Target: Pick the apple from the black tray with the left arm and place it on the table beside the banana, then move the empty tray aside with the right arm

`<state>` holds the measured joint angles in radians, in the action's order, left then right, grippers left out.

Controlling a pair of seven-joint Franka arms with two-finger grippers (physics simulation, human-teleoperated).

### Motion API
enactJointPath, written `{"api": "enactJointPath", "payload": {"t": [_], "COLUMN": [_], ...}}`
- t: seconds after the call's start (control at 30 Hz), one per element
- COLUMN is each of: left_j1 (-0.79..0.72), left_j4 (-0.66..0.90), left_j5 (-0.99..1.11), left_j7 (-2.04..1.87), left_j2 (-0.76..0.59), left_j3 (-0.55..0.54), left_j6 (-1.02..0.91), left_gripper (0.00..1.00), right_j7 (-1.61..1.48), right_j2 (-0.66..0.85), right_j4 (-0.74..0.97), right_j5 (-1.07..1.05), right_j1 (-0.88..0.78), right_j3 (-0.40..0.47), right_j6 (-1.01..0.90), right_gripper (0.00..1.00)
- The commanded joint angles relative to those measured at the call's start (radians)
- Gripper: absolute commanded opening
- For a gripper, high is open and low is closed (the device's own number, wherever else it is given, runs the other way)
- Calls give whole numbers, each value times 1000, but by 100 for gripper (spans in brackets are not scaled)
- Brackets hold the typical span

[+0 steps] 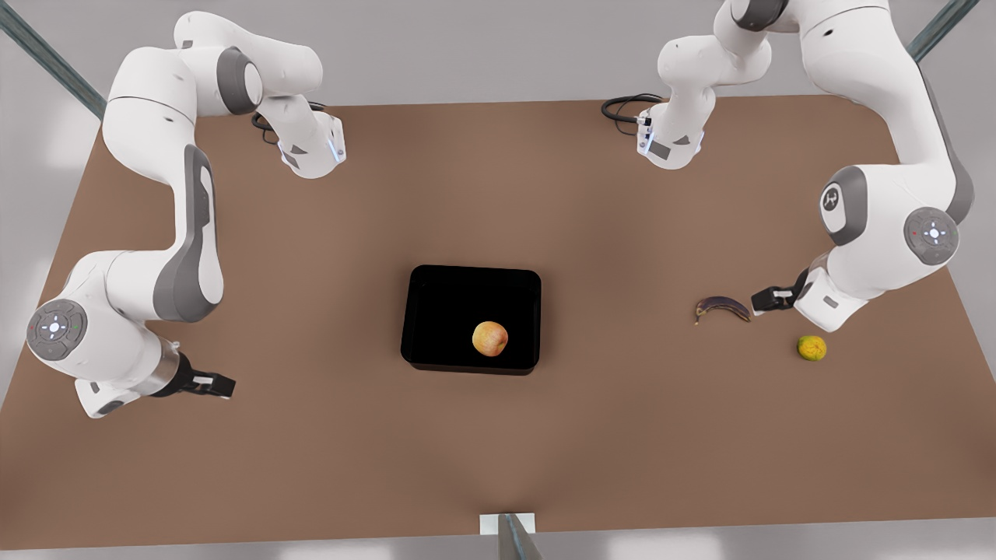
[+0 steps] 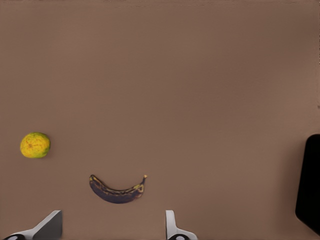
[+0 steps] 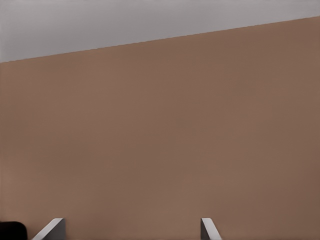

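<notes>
Round apple point(image 1: 490, 338) (glossy black tray point(image 1: 436, 311))

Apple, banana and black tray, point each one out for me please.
apple point(image 1: 490, 339), front view, middle of its skin.
banana point(image 2: 117, 190), left wrist view, middle of its curved body.
black tray point(image 1: 443, 299), front view, bare floor of the tray.

Arms: two, one at each end of the bench point(image 1: 327, 467)
Hands: two, left hand point(image 1: 759, 300) and right hand point(image 1: 222, 383)
Trays: one black tray point(image 1: 436, 311)
Apples: one apple point(image 1: 490, 339), inside the black tray
Bananas: one banana point(image 1: 722, 307)
Citrus fruits: one citrus fruit point(image 1: 811, 348), near the banana
Benches: one
</notes>
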<state>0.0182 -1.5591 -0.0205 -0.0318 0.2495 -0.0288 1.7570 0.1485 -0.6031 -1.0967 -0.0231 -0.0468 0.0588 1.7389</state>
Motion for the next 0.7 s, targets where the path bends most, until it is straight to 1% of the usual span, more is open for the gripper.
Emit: {"api": "enactJointPath", "payload": {"t": [0.0,0.07,0.1,0.17,0.2,0.23,0.27,0.3,0.33,0.43,0.6,0.63,0.67], "left_j1": [-1,-27,-101,-224,-274,-326,-389,-415,-460,-561,-623,-642,-678], "left_j4": [1,16,16,21,50,71,79,82,87,85,105,162,249], "left_j5": [1,-6,2,4,-3,-4,4,2,8,53,69,85,146], "left_j7": [27,16,-14,-151,-204,-307,-378,-442,-560,-754,-922,-991,-1051], "left_j2": [-1,4,20,40,79,99,112,126,160,237,320,376,444], "left_j3": [0,-14,-22,-22,-22,-22,-22,-22,-22,-22,-22,-22,-20], "left_j6": [27,27,27,41,50,52,64,91,130,159,274,312,302], "left_gripper": [100,100,100,100,100,100,100,100,100,100,100,100,100], "right_j7": [74,74,69,69,69,72,74,74,74,72,74,74,74], "right_j2": [3,3,-50,-139,-155,-149,-86,-23,26,55,54,54,54], "right_j4": [-2,-14,-20,-20,-20,-15,-14,-12,-14,-14,-14,-14,-14], "right_j5": [-1,-9,-3,-5,-5,-5,-5,-3,-9,-28,-23,-23,-23], "right_j1": [-5,-7,-10,-8,-8,-8,-8,-10,-13,-5,-8,-8,-8], "right_j3": [-4,-4,-5,-4,-5,-2,0,-4,-7,4,-4,-4,-4], "right_j6": [-18,-44,-33,77,103,99,38,-54,-105,-154,-165,-165,-165], "right_gripper": [100,100,100,100,100,100,100,100,100,100,100,100,100]}}
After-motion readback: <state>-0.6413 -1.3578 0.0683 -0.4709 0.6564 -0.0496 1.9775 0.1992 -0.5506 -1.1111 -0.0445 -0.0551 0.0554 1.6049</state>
